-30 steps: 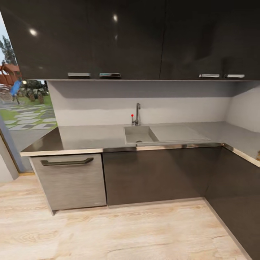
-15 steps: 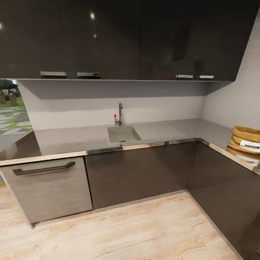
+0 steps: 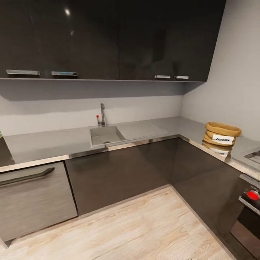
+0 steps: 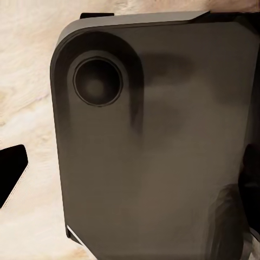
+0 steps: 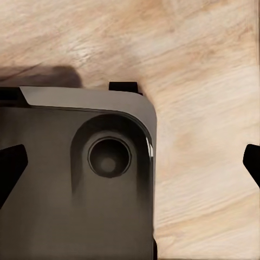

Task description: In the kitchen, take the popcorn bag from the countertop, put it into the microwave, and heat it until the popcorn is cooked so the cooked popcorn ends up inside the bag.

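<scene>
The popcorn bag (image 3: 222, 136), a tan sack with a rolled rim and a white "POPCORN" label, stands upright on the right-hand run of the grey countertop (image 3: 47, 144), close to its front edge. The microwave and the popcorn itself are out of view. In the left wrist view my left gripper (image 4: 130, 170) hangs over the robot's own grey base (image 4: 162, 162) and the wood floor, its black fingertips (image 4: 12, 172) wide apart and empty. My right gripper (image 5: 130, 165) is likewise open with nothing in it, above the base (image 5: 65, 206) and floor.
The L-shaped counter holds a sink (image 3: 104, 134) with a faucet (image 3: 102, 115). Dark wall cabinets (image 3: 108, 39) hang above. A hob corner (image 3: 254, 156) and an oven front with a red knob (image 3: 252, 195) sit right of the bag. A dishwasher front (image 3: 32, 202) is at the left, with wood floor (image 3: 144, 224) in front.
The whole picture has swung right, so the camera turned. The popcorn bag now shows fully, and the hob and oven have come into view at the right.
</scene>
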Robot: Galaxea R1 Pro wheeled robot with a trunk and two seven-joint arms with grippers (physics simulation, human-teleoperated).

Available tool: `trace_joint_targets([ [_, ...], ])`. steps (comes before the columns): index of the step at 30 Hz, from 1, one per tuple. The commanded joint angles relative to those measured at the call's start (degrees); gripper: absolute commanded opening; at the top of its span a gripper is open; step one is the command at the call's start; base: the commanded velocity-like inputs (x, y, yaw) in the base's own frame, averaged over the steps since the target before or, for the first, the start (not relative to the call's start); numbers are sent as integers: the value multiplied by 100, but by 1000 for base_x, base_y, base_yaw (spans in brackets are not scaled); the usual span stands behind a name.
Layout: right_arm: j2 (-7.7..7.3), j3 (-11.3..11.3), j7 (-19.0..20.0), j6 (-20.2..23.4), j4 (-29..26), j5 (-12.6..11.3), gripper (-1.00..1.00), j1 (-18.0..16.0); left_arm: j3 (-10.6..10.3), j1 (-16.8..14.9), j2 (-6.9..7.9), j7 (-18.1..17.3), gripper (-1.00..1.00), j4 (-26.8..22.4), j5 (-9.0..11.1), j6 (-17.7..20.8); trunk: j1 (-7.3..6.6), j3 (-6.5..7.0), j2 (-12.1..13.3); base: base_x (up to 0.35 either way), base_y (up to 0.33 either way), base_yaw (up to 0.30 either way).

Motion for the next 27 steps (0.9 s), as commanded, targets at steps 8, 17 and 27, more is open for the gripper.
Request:
trace_joint_targets([
  [8, 0, 1, 2, -20, 8, -1, 100, -5, -1, -1, 0, 0, 100, -1, 4, -7, 0, -6, -3, 0, 0, -298],
  [17, 0, 9, 2, -28, 8, -1, 100, -5, -1, -1, 0, 0, 100, -1, 4, -8, 0, -6, -3, 0, 0, -298],
  [27, 0, 10, 2, -29, 8, -1, 100, -5, -1, -1, 0, 0, 100, -1, 3, -7, 0, -6, -3, 0, 0, -298],
])
